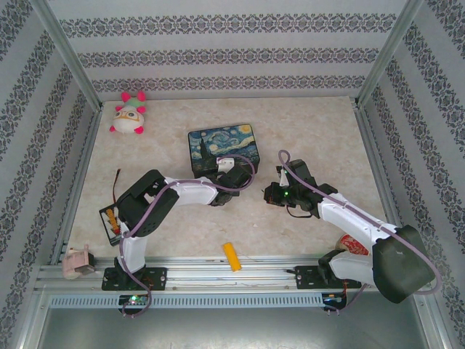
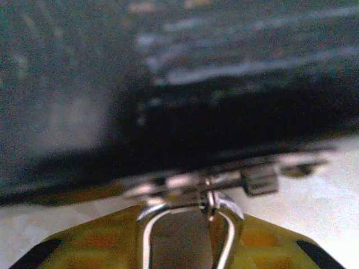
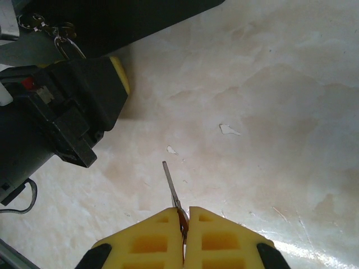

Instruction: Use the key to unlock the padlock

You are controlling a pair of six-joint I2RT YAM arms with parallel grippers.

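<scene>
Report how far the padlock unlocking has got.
Done: the right gripper is shut on the key, blade sticking out. In hand: the left gripper straddles the shackle of the padlock at the clasp of the painted box; a firm hold isn't clear. Left: the key hangs over the table, apart from the lock, so inserting and turning remain.

The desk (image 1: 320,138) is a pale, marbled beige slab, flecked with small white chips (image 3: 229,129) just ahead of the right claw (image 1: 270,195). A painted box (image 1: 224,147) sits directly in front of the left claw (image 1: 234,166), while a plush toy (image 1: 129,118) lies far off to that claw's left, near the back corner. A yellow-orange block (image 1: 232,257) rests well behind both claws at the near edge, and a small black card (image 1: 111,224) lies far to the left claw's left and behind it.
</scene>
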